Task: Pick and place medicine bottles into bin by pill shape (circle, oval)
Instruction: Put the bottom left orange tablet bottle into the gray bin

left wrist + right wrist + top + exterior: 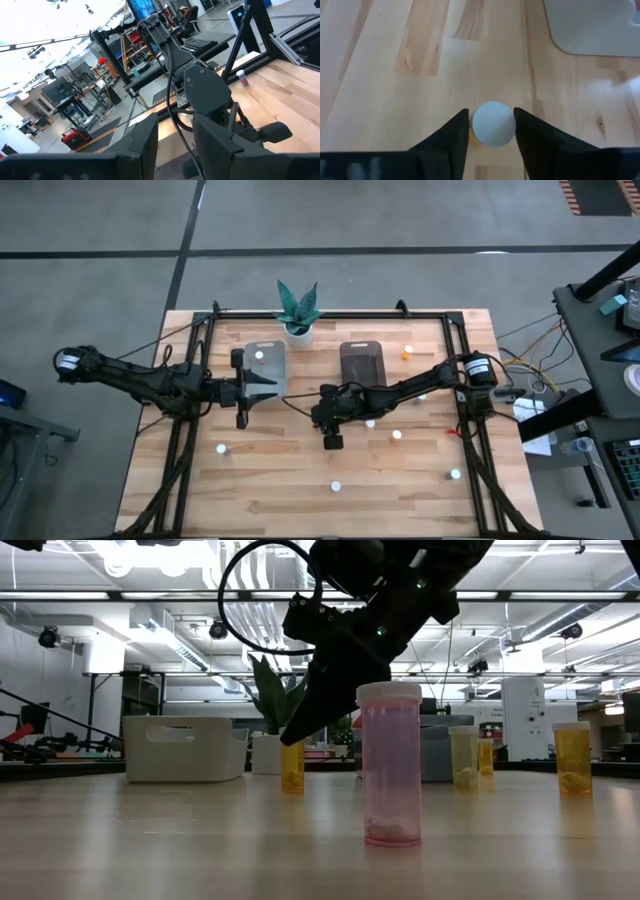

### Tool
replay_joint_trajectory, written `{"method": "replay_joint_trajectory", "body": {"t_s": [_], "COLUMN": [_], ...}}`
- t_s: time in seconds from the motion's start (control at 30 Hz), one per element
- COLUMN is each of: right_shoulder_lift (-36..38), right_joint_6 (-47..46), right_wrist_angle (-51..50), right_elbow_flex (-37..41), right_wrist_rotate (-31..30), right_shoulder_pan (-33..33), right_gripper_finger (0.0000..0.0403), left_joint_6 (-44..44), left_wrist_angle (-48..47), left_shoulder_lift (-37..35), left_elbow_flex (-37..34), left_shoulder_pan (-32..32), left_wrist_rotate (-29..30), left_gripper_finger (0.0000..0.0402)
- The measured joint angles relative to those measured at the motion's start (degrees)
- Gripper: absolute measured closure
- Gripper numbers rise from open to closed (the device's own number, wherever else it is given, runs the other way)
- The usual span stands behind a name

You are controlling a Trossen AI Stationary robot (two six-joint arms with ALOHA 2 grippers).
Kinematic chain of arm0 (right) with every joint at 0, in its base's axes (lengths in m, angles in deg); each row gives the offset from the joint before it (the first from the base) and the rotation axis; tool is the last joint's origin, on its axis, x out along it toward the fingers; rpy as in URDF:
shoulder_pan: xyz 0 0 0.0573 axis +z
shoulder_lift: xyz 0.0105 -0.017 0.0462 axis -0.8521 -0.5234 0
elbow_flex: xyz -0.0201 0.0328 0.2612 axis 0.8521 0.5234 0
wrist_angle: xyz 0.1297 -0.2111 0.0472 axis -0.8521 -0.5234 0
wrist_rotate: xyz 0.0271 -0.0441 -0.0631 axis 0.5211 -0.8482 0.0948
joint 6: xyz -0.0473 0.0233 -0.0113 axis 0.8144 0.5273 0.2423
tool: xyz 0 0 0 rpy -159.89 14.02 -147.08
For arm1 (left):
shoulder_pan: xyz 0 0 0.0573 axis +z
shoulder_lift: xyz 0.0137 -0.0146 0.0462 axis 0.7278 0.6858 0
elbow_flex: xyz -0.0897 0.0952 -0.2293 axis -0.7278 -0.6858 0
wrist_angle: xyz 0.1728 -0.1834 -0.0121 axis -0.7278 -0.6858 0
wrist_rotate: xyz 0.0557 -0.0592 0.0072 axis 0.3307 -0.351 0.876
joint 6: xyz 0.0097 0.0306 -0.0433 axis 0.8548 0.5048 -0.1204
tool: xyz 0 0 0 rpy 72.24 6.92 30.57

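White cap of a bottle [492, 124] sits squarely between the right gripper's [492, 131] spread fingers, not yet pinched. I'd close evenly, then lift straight. Left gripper [262, 387] idles unclenched over the clear bin [272, 352].

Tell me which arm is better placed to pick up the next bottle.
Right. Its end effector already straddles a white-capped bottle, fingers open on either side. The left end effector waits at the clear bin, aimed across the table, no bottle between its fingers.
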Motion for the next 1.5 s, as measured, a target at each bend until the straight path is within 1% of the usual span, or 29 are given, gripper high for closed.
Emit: {"method": "replay_joint_trajectory", "body": {"t_s": [0.1, 0.2, 0.4, 0.53, 0.7, 0.9, 1.23, 1.5], "right_shoulder_lift": [0.0, 0.0, 0.1, 0.1, 0.1, 0.1, 0.2, 0.2], "right_joint_6": [0.0, 0.0, -0.2, -0.3, -0.4, -0.1, 1.1, 4.2], "right_wrist_angle": [0.0, 0.0, 0.0, -0.1, -1.8, -4.7, -5.1, -4.6], "right_elbow_flex": [0.0, 0.0, 0.0, -0.7, -3.2, -7.5, -11.6, -16.6], "right_wrist_rotate": [0.0, 0.0, 0.0, 0.0, 0.0, 0.0, 0.0, 0.0], "right_shoulder_pan": [0.0, 0.0, 0.0, 0.0, 0.0, 0.0, -0.9, -2.6], "right_gripper_finger": [0.0283, 0.0292, 0.0282, 0.0281, 0.0286, 0.0283, 0.0284, 0.0283], "left_joint_6": [0.0, -0.1, -0.3, -1.4, -3.0, -4.5, -6.0, -6.2], "left_wrist_angle": [-0.1, -0.6, -1.6, -3.5, -6.0, -7.9, -12.4, -12.7], "left_shoulder_lift": [0.0, 0.0, -0.8, -2.6, -5.3, -7.6, -11.9, -13.3], "left_elbow_flex": [0.0, 0.0, -0.2, -0.2, -0.3, -0.6, -0.6, -0.7], "left_shoulder_pan": [0.0, 0.0, 0.0, 0.0, 0.0, 0.0, 0.0, 0.0], "left_wrist_rotate": [0.0, 0.0, 0.0, 0.0, 0.0, 0.0, 0.0, 0.0], "left_gripper_finger": [0.0295, 0.0295, 0.0295, 0.0295, 0.0295, 0.0295, 0.0295, 0.0295]}}
